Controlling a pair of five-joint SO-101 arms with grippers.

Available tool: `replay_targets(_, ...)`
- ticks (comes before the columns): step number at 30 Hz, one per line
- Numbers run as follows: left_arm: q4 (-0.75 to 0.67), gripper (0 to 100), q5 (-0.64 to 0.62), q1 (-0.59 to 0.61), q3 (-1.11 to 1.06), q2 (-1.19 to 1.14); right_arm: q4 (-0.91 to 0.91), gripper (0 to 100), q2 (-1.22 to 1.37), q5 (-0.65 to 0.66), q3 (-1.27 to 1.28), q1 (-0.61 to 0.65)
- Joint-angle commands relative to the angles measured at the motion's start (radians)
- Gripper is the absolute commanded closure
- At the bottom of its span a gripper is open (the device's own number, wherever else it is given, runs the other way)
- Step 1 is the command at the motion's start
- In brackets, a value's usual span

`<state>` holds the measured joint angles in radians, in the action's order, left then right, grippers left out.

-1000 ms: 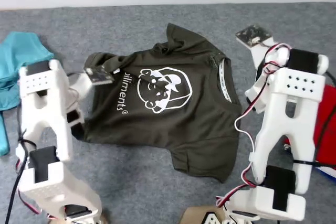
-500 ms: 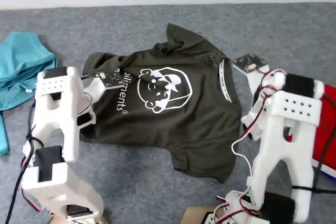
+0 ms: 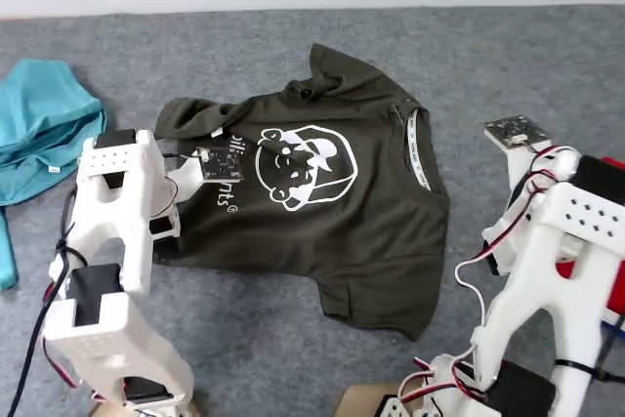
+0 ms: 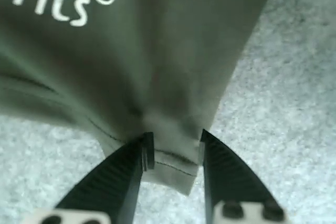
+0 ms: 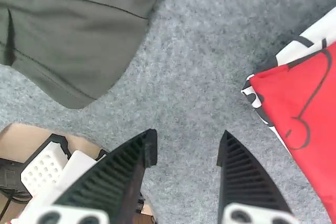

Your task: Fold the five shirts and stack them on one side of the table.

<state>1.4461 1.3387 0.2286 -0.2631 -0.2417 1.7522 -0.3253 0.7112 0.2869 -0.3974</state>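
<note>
Hem of olive shirt point(image 4: 157, 51) loose between left gripper's open fingers; right gripper point(image 5: 189, 139) spread, empty.

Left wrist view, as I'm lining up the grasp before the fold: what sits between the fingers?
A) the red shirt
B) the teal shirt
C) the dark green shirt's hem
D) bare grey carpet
C: the hem of the dark green shirt lies loose between the open fingers of the left gripper, not yet pinched.

1 fixed overhead view, 2 close wrist views downward, dark shirt point(image 3: 332, 231) shared
</note>
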Motion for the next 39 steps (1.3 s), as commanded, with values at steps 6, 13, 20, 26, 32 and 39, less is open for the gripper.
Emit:
replay_targets(6,-0.012,85,0.098,0.08,0.001,-0.002,0.016,80.1,-0.042,-0.008,-0.011,-0.013)
replay_targets(13,-0.011,85,0.138,0.11,-0.002,-0.014,0.013,80.1,-0.042,-0.009,-0.012,-0.012)
replay_targets(20,-0.084,85,0.133,0.115,0.007,-0.144,0.013,80.1,-0.042,-0.009,-0.012,-0.012)
replay_targets(26,-0.153,85,0.133,0.11,0.007,-0.157,0.013,80.1,-0.041,-0.009,-0.012,-0.012)
replay_targets(32,-0.207,87,0.132,0.11,0.005,-0.164,0.004,80.1,-0.041,-0.009,-0.012,-0.01)
replay_targets(39,-0.14,99,0.132,0.11,0.05,-0.12,0.038,80.1,-0.048,-0.009,-0.008,0.093)
